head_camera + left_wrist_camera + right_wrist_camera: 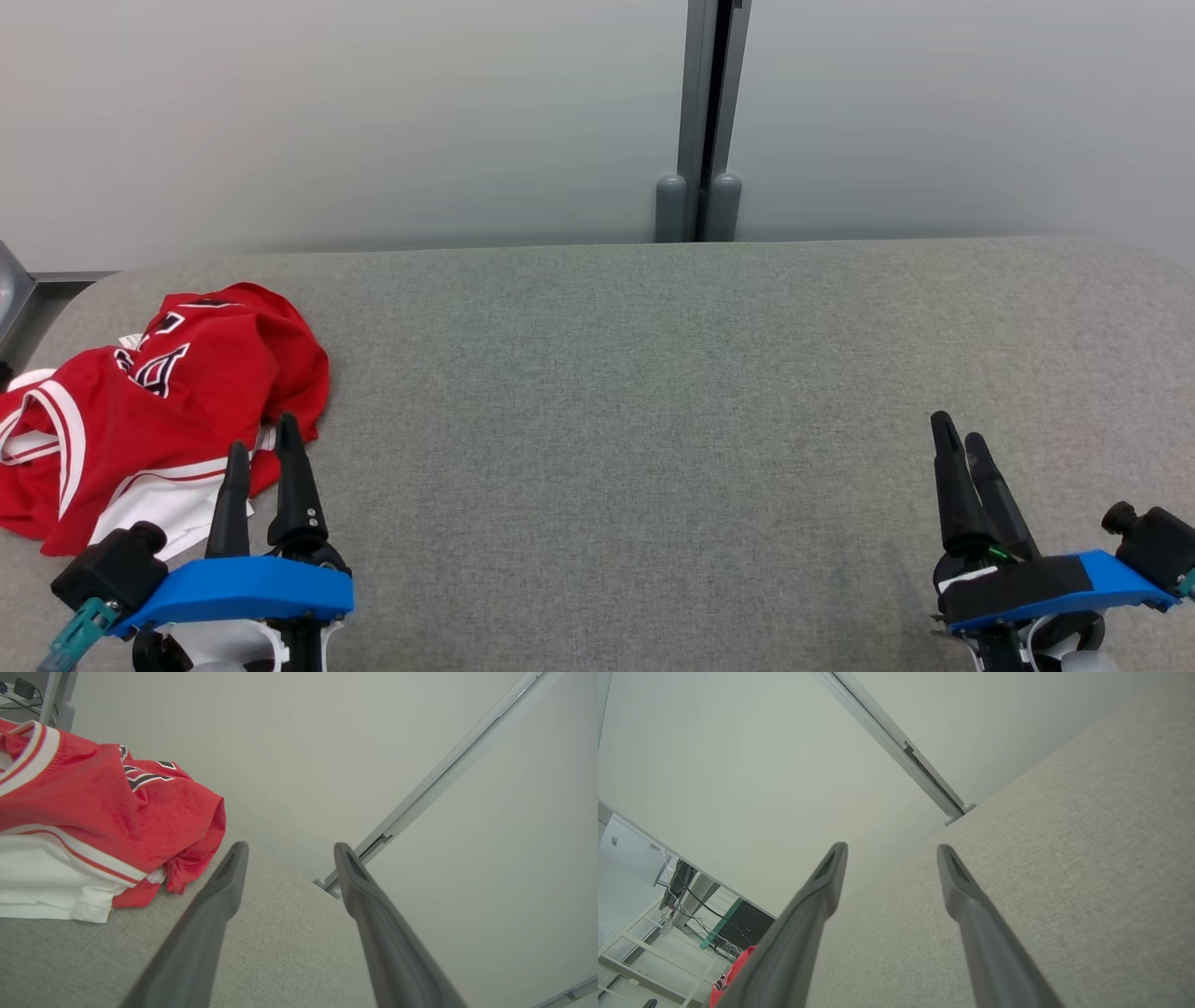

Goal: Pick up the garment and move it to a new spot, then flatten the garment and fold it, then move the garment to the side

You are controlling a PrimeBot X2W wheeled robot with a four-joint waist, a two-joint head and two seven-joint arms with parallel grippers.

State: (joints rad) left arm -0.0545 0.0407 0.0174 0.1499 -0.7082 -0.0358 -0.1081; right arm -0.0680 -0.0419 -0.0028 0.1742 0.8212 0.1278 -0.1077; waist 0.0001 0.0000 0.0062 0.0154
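The crumpled red-and-white garment (140, 411) lay at the left end of the grey bench (653, 392). The left tool (263, 437), fingers spread, hung at its near right edge. The right tool (957, 429), likewise spread, hung well apart to the right, with nothing between them.

Grey fabric table (653, 392) bears crumpled red garment (159, 401).

The garment (140, 411), a red jersey with white trim and black-and-white lettering, lies crumpled in a heap with white fabric showing at its near edge. It is just left of the left gripper (262, 434) fingertips and well apart from the right gripper (959, 427).
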